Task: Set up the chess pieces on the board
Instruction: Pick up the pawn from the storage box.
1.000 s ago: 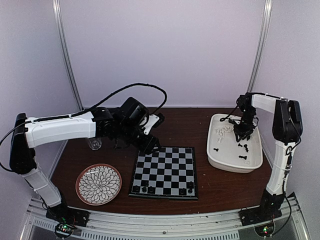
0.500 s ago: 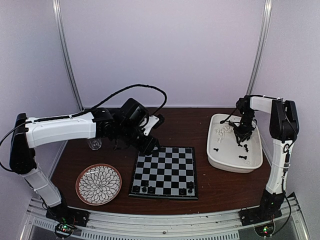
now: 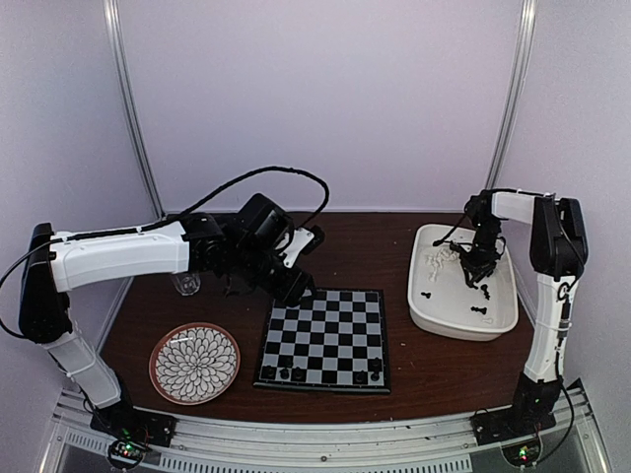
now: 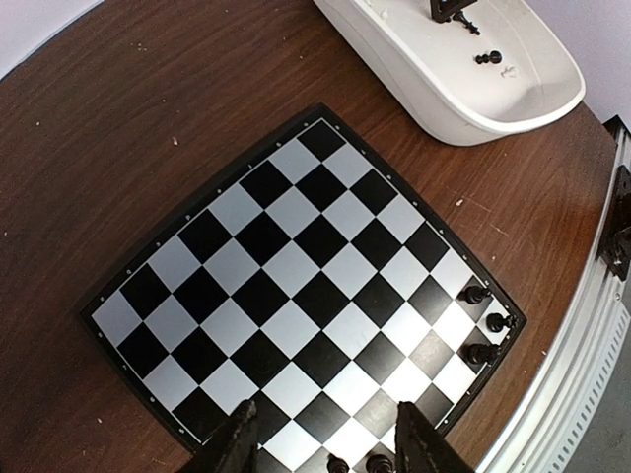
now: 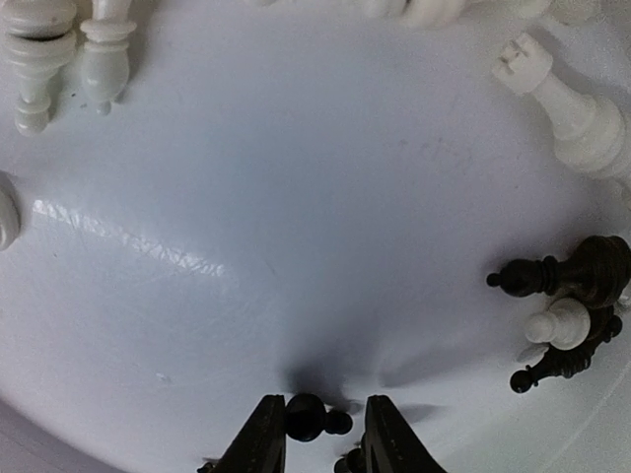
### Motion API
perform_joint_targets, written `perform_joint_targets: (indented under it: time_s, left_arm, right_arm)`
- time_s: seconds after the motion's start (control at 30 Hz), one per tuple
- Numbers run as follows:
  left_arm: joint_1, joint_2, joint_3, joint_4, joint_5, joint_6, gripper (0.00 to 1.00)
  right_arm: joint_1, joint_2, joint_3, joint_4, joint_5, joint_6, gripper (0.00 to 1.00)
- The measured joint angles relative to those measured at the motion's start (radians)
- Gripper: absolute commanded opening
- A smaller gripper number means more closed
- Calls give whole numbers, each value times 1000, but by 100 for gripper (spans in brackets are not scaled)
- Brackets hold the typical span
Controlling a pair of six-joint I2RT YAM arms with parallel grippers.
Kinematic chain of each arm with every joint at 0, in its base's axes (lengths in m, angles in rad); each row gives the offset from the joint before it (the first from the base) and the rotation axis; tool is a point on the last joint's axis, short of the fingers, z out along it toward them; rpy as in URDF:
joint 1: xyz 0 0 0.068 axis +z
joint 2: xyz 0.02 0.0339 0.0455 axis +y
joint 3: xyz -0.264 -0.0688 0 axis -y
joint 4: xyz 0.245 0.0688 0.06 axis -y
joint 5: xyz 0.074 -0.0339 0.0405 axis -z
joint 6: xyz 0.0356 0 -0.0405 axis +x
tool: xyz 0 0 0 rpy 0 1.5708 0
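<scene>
Find the board (image 3: pixel 325 340) flat on the brown table (image 3: pixel 414 379), between a flower-patterned plate (image 3: pixel 194 363) on the left and a white tub (image 3: pixel 461 328) on the right. Note several black pieces (image 4: pixel 476 294) standing upright along the near edge of the board, grouped towards its two near corners.

Locate the left claw (image 4: pixel 323 434) over the far left corner of the board, clear of the surface. Read the jaws as standing apart, with nothing between them.

Locate the right claw (image 5: pixel 325 409) down inside the tub, fingertips close to the floor. Note one black piece (image 5: pixel 306 417) lying on its side between the jaws, against one finger. Clamped or merely straddled: cannot tell from these views.

Note the loose stock in the tub. Find white pieces (image 5: pixel 567 103) toppled along the upper edge of the right wrist view. Find a small dark cluster (image 5: pixel 552 276) to the right of the claw, with one white pawn (image 5: pixel 554 323) lying against it.
</scene>
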Motion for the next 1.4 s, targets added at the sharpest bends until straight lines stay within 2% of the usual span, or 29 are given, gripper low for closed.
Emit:
perform_joint_targets:
  time_s: [0.3,0.6,0.87,1.03,1.4]
  left_arm:
    - [0,0,-13,1,2,0,48]
    - [0,0,-19,6,5,-1,48]
    - [0,0,-39,9,13,-1,48]
    - [0,0,-41,13,23,-1,48]
    - [0,0,-42,16,27,-3,48]
  right_arm:
    - [0,18,-3,-1,1,2,22]
    - [-2,5,-27,2,1,2,37]
    - [-3,-17,-68,-8,0,-46,37]
    - [-3,-18,-72,-8,0,-53,32]
    - [-4,-18,-70,-8,-28,-41,12]
